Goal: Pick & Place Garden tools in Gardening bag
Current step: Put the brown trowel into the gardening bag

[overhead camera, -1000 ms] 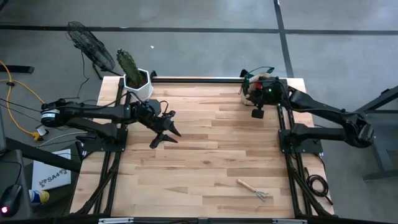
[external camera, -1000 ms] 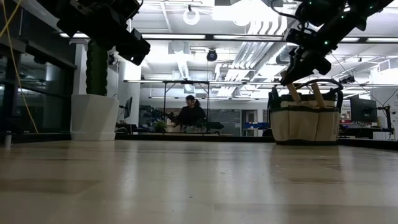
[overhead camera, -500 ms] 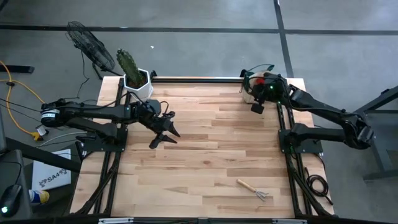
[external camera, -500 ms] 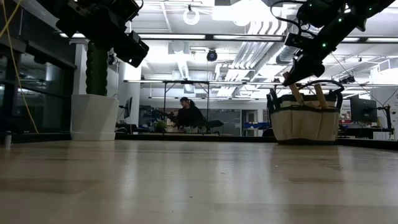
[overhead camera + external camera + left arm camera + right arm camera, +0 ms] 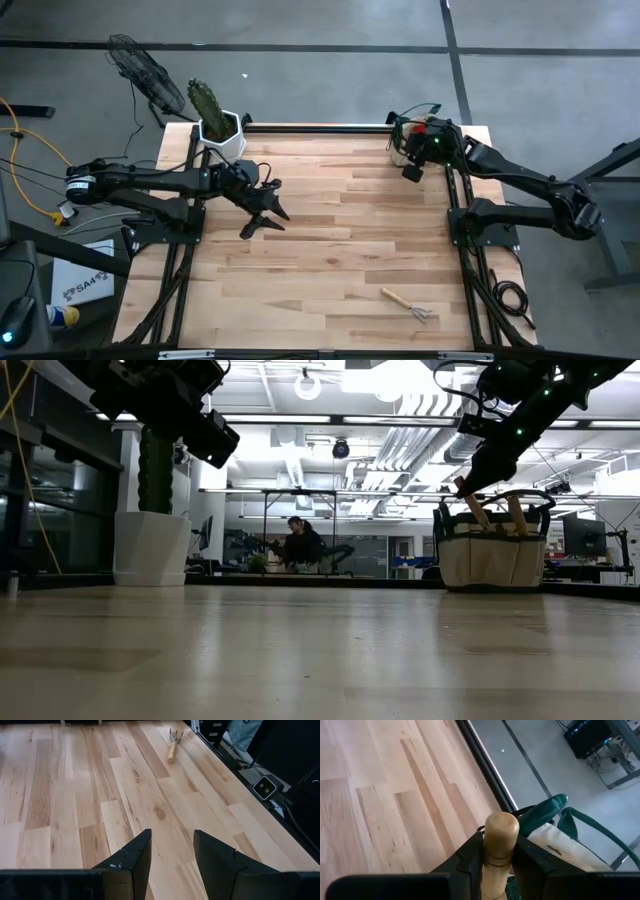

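The tan gardening bag with green trim stands at the table's far right corner; in the low view two wooden handles stick up out of it. My right gripper is by the bag's near left rim, shut on one wooden-handled tool. The other handle leans in the bag untouched. A small rake lies flat near the table's near right edge and also shows in the left wrist view. My left gripper hangs open and empty over the table's left middle. My right gripper pinches the tool's wooden handle between its two fingers, just below its rounded free end, which sticks out past the fingertips. The handle slants down from the gripper into the bag. The tool's lower end is hidden inside the bag.
A potted cactus in a white pot stands at the far left corner, also in the low view. A fan stands on the floor beyond it. A person sits far behind the table. Bare wood lies between the arms.
My right gripper has moved a little toward the table's far edge, closer over the bag, keeping hold of the wooden handle, which still leans in the bag.
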You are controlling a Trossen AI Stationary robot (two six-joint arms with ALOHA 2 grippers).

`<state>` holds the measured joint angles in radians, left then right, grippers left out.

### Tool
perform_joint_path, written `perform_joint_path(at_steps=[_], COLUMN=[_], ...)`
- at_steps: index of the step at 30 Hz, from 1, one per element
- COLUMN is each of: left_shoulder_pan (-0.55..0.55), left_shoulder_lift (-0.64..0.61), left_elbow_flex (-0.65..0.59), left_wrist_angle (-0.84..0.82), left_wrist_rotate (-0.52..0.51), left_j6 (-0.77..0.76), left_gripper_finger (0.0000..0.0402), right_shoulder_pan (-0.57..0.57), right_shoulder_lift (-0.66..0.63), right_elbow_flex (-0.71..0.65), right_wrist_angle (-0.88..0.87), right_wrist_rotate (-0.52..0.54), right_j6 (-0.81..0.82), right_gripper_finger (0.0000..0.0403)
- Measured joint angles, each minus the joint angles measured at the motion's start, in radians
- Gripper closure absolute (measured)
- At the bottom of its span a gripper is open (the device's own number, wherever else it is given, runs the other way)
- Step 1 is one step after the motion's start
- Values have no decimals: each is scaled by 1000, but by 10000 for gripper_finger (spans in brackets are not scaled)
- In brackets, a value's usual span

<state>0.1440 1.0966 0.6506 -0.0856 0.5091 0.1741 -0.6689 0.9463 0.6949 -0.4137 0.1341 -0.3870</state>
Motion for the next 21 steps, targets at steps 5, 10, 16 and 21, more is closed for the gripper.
perform_joint_path(at_steps=[5, 10, 16, 21], left_shoulder_pan=[0, 0, 0, 0], left_shoulder_lift=[0, 0, 0, 0], left_elbow_flex=[0, 0, 0, 0], left_wrist_angle=[-10, -22, -22, -22], left_wrist_rotate=[-3, -3, -3, -3], left_j6=[0, -2, -2, -2], left_gripper_finger=[258, 258, 258, 258], right_shoulder_pan=[0, 0, -1, -2], right_shoulder_lift=[0, 0, 0, 0], right_elbow_flex=[0, 0, 0, 0], right_wrist_angle=[0, 0, 0, 0], right_wrist_rotate=[29, 54, 51, 102], right_j6=[26, 71, 105, 133], right_gripper_finger=[316, 315, 280, 216])
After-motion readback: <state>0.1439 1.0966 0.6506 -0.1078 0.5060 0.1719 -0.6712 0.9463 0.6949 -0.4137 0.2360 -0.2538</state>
